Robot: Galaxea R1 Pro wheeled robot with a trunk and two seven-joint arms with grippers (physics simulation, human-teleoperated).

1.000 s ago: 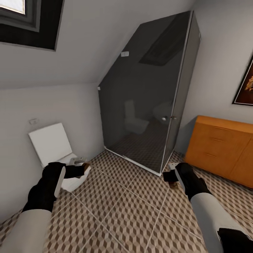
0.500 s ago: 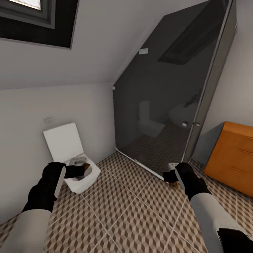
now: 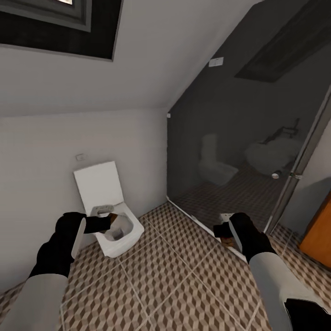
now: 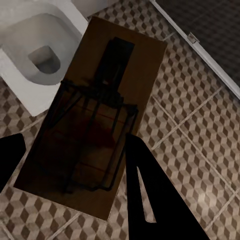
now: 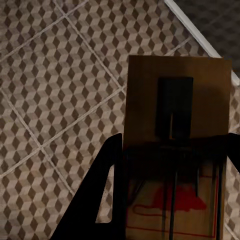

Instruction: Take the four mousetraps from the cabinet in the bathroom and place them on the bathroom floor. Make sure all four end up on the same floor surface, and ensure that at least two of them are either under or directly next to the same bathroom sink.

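I have each gripper clamped on a mousetrap, the left gripper (image 3: 110, 220) on one (image 4: 95, 125), the right gripper (image 3: 223, 232) on another (image 5: 175, 145), carried above the bathroom floor (image 3: 184, 276) for setting down by the sink.

The orange cabinet (image 3: 319, 230) is cut off by the head view's right edge, the dark window (image 3: 59, 23) by its top, and each mousetrap, left (image 4: 95, 120) and right (image 5: 175, 150), is partly covered by black fingers (image 4: 150, 200).
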